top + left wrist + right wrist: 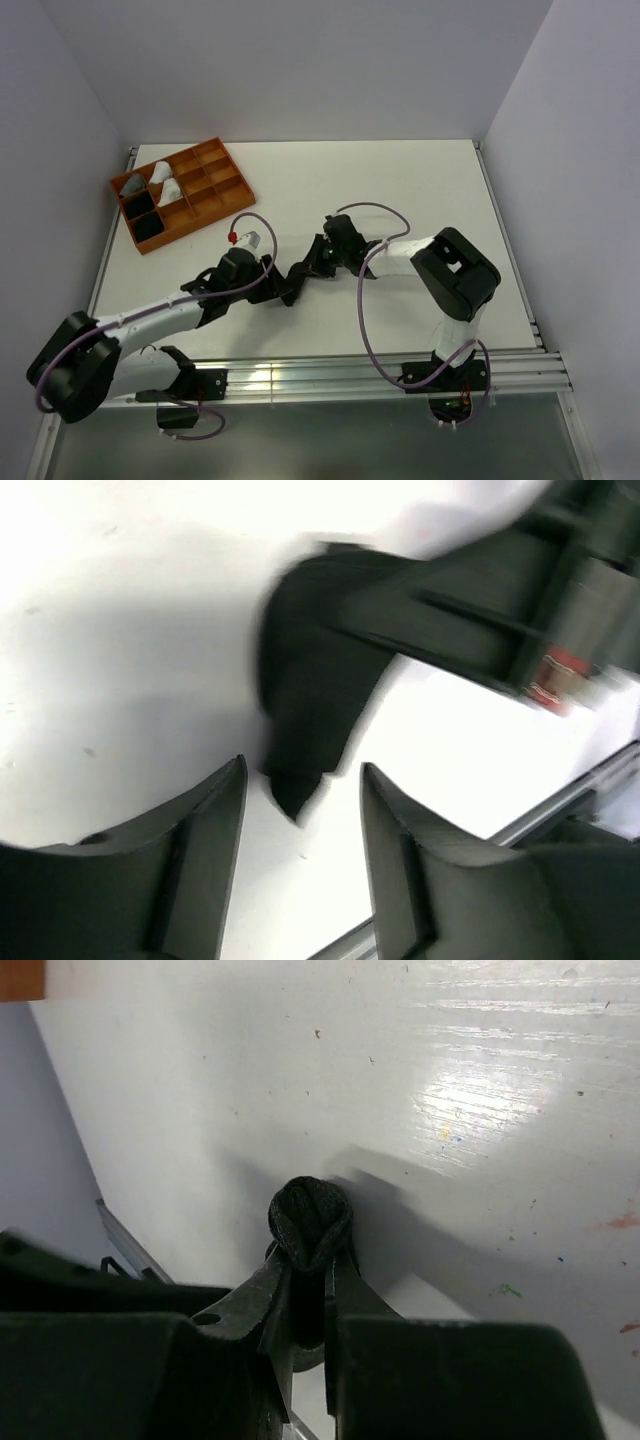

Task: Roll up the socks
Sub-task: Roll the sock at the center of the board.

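1. Desk (400,190): white top, walled in by pale panels, carrying every item below.

2. Right arm (455,275): white with black joints, reaching in toward the middle of the desk.

3. Left arm (150,320): same make, stretched low across the desk toward the right arm. The two arms meet tip to tip.

4. Orange tray (215,158): divided into compartments and set well away from both sets of fingers, beyond and to the left of the left fingers.

5. Black sock (300,272): lies on the desk between the two sets of fingers. Its bunched end sits at the tips of the right fingers, and its loose pointed end lies in front of the gap of the left fingers.

6. Right fingers (265,1295): pressed nearly together, pinching the bunched end of the black sock.

7. Left fingers (200,850): spread apart, gripping nothing; the sock's point lies at the mouth of the gap between them.

8. Tray contents, in the compartments on the tray's left side: grey bundle (131,185), white bundle (165,180), dark bundle (148,228).
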You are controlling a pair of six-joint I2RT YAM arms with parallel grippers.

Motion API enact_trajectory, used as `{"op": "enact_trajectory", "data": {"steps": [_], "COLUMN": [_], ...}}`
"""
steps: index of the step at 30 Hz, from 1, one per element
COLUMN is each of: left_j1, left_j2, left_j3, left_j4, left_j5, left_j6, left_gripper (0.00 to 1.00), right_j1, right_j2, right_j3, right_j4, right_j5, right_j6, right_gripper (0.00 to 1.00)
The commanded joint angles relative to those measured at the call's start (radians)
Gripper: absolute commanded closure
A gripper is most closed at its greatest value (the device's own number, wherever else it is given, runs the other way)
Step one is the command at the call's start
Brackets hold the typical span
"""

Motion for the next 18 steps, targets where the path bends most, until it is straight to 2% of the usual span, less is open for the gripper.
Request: {"op": "enact_trajectory", "data": {"steps": [1, 5, 9, 10, 13, 18], "left_j1": [-0.122, -0.233, -0.314, -0.332, -0.403, -0.455], "left_j2": [-0.106, -0.126, -0.046, -0.028, 0.038, 0.155], "left_j3": [0.078, 0.121, 0.164, 0.175, 0.207, 0.238], "left_j4": [-0.175, -0.169, -0.147, -0.146, -0.118, -0.037], "left_j5": [-0.332, -0.481, -0.561, -0.626, -0.702, -0.731], "left_j6": [0.113, 0.183, 0.265, 0.276, 0.320, 0.378], "left_gripper": [0.41, 0.34, 0.33, 0.33, 0.32, 0.31], "right_j1": [0.018, 0.041, 0.044, 0.044, 0.044, 0.044], "right_j2": [-0.033, -0.027, -0.019, -0.018, -0.012, -0.001], "right_j3": [0.067, 0.146, 0.196, 0.208, 0.223, 0.237], "right_j4": [-0.191, -0.326, -0.397, -0.414, -0.437, -0.460], "right_j5": [0.079, 0.114, 0.119, 0.118, 0.115, 0.108], "right_j6": [-0.042, -0.048, -0.048, -0.048, -0.051, -0.053], "right_gripper": [1.00, 0.98, 0.96, 0.96, 0.94, 0.92]}}
